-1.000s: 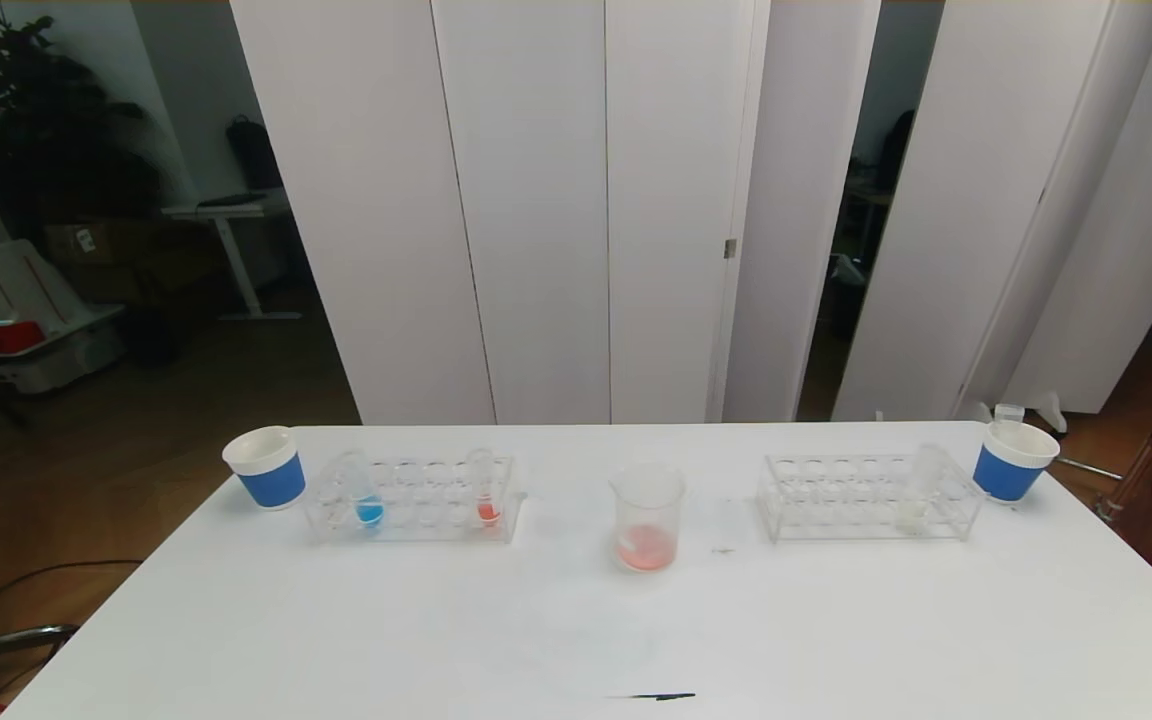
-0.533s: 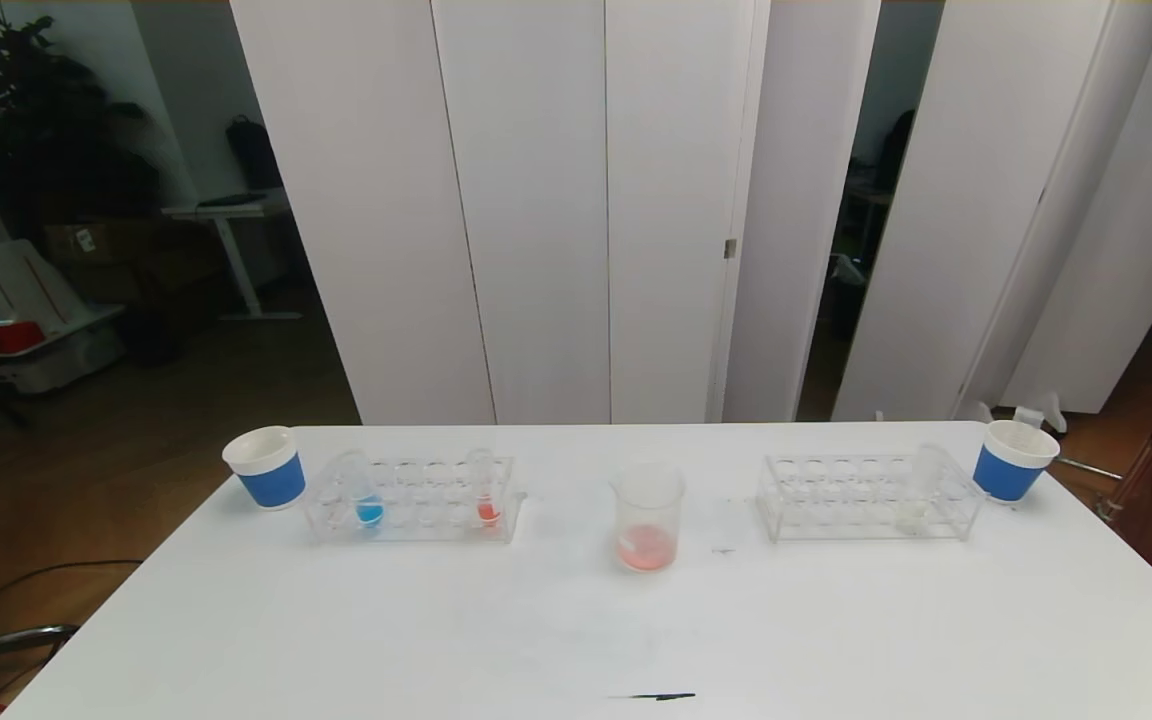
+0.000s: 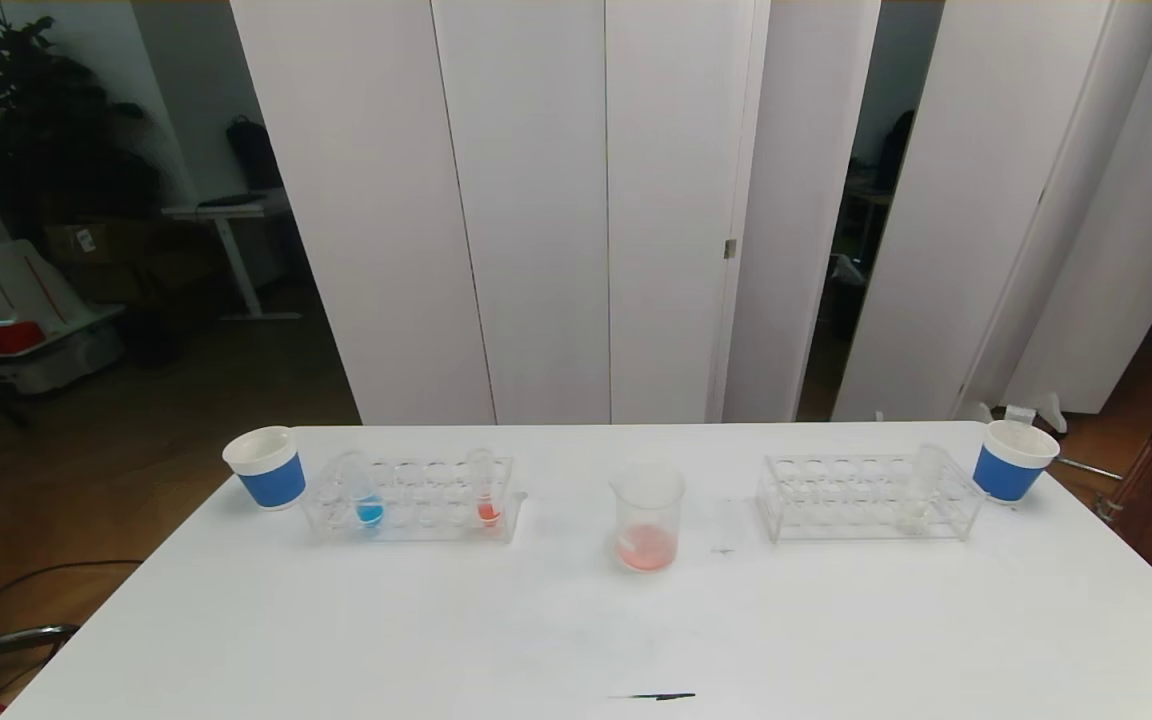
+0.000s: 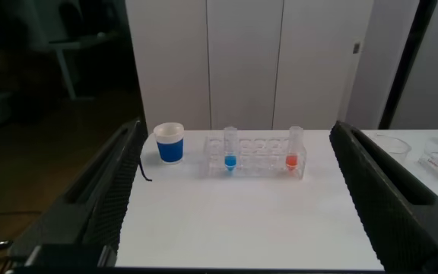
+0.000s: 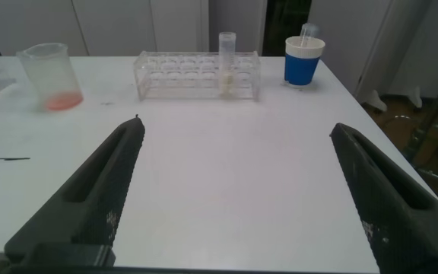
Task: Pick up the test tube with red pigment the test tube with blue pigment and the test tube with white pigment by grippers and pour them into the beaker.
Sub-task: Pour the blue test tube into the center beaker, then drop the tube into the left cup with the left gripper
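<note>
The beaker [image 3: 647, 517] stands mid-table with pink-red liquid at its bottom; it also shows in the right wrist view [image 5: 49, 76]. The test tube with blue pigment [image 3: 364, 492] and a tube with red pigment [image 3: 484, 488] stand in the left rack [image 3: 411, 500]; both show in the left wrist view [image 4: 230, 149] [image 4: 294, 148]. The test tube with white pigment [image 3: 921, 488] stands in the right rack [image 3: 868, 497], also in the right wrist view [image 5: 226, 64]. My left gripper [image 4: 236, 125] and right gripper [image 5: 236, 128] are open, empty, held back from the table's near edge, outside the head view.
A blue-and-white paper cup [image 3: 265, 467] stands left of the left rack. Another cup [image 3: 1012, 460] stands right of the right rack, with a tube in it in the right wrist view [image 5: 303, 59]. A thin dark mark [image 3: 652, 696] lies near the front edge.
</note>
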Controlling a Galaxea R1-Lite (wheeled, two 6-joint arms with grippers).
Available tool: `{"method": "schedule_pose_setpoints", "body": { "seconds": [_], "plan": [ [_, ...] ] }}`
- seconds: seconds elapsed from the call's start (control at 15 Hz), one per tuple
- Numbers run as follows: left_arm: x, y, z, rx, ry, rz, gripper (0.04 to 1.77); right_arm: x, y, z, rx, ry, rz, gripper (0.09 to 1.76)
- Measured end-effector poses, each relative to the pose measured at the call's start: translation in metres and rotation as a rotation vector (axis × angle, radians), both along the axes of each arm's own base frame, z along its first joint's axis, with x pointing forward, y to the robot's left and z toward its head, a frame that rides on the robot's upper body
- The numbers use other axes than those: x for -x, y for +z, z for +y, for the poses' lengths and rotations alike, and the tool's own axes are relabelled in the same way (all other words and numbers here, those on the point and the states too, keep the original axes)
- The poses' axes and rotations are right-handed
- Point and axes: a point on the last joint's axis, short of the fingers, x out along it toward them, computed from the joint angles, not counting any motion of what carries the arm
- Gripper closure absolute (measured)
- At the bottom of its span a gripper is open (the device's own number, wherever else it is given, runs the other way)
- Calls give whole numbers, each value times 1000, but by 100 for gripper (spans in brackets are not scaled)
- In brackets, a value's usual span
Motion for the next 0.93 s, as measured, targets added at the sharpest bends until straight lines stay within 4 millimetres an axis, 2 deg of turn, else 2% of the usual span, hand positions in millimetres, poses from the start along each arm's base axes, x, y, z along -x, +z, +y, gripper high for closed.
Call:
{"method": "schedule_pose_setpoints", "body": {
  "seconds": [0.27,0.47,0.67,0.8,0.93],
  "plan": [
    [-44,56,0,7,2,10,7,0,0,0,0,0,0,10],
    [-96,82,-1,8,6,52,7,0,0,0,0,0,0,10],
    [-154,84,-1,9,10,110,7,0,0,0,0,0,0,10],
    [-188,73,-1,23,15,178,7,0,0,0,0,0,0,10],
    [-214,57,-1,59,16,258,7,0,0,0,0,0,0,10]
  ]
}}
